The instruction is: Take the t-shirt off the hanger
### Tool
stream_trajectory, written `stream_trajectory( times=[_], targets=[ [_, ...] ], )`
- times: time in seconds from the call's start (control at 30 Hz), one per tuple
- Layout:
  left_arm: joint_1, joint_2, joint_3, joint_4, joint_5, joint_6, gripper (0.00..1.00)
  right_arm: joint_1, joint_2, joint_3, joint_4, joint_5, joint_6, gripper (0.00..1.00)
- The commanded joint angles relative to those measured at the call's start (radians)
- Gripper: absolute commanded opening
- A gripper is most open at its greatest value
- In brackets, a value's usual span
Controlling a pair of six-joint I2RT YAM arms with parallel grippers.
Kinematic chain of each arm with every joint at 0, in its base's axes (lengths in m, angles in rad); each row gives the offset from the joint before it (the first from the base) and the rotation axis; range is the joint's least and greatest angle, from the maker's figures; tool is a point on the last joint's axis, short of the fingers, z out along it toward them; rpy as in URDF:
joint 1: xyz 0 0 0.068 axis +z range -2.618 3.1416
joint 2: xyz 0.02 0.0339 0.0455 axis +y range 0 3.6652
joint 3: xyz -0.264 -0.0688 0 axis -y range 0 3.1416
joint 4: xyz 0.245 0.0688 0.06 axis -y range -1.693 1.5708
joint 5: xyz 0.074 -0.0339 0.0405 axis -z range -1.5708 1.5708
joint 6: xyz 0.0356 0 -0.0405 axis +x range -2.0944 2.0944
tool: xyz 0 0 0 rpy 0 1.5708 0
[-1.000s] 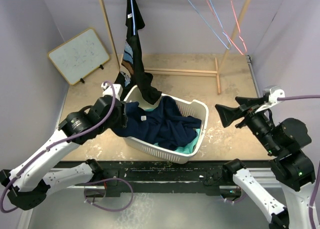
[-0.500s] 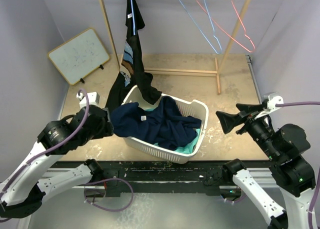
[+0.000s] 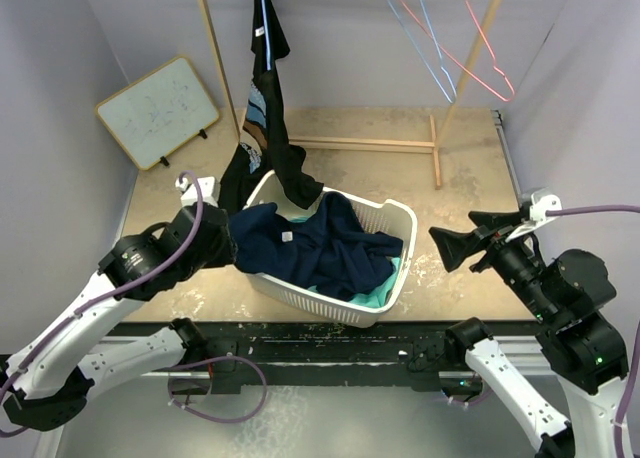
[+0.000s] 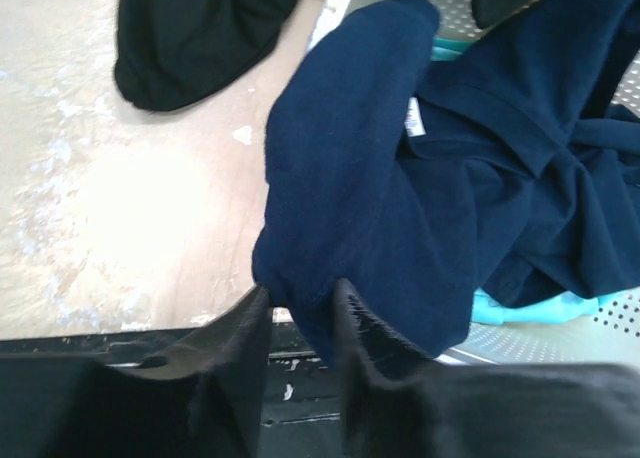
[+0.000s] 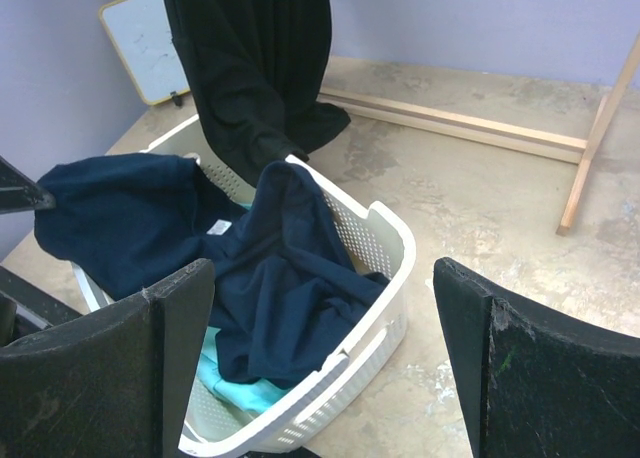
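A black t-shirt (image 3: 268,98) hangs from a blue hanger (image 3: 263,18) on the wooden rack, and its lower end trails into the white basket (image 3: 402,263). A navy t-shirt (image 3: 320,248) lies in that basket, draped over the left rim. My left gripper (image 3: 228,246) is at the basket's left side. In the left wrist view its fingers (image 4: 300,303) pinch a fold of the navy t-shirt (image 4: 400,178). My right gripper (image 3: 452,241) hovers right of the basket, open and holding nothing (image 5: 318,278), facing the navy t-shirt (image 5: 270,268) and the black t-shirt (image 5: 250,68).
Empty red and blue wire hangers (image 3: 450,48) dangle at the top right. A whiteboard (image 3: 158,111) leans at the back left. The rack's wooden base bar (image 3: 370,145) lies behind the basket. Teal cloth (image 3: 375,296) sits under the navy fabric.
My left gripper pulled back to the left, then came in again to the basket's left rim and closed on the navy fold. The empty hangers swing. The right arm barely moved.
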Motion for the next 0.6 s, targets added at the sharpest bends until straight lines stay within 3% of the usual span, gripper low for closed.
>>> stream_trajectory(
  times=[0.0,0.07,0.2,0.4,0.57],
  targets=[
    [0.002,0.049,-0.011,0.175,0.089,0.077,0.25,0.006,-0.065,-0.005,0.021,-0.003,0.012,0.91],
    [0.001,0.092,-0.007,0.221,0.129,0.099,0.13,0.006,-0.072,-0.01,0.02,0.0,0.017,0.91],
    [0.003,0.179,0.017,0.341,0.225,0.151,0.04,0.006,-0.082,-0.015,0.015,0.005,0.022,0.91],
    [0.001,0.395,0.114,0.537,0.347,0.233,0.01,0.006,-0.087,-0.029,0.003,-0.004,0.034,0.91],
    [0.001,0.68,0.167,0.547,0.423,0.301,0.0,0.006,-0.086,-0.002,-0.025,0.016,0.03,0.9]
  ],
)
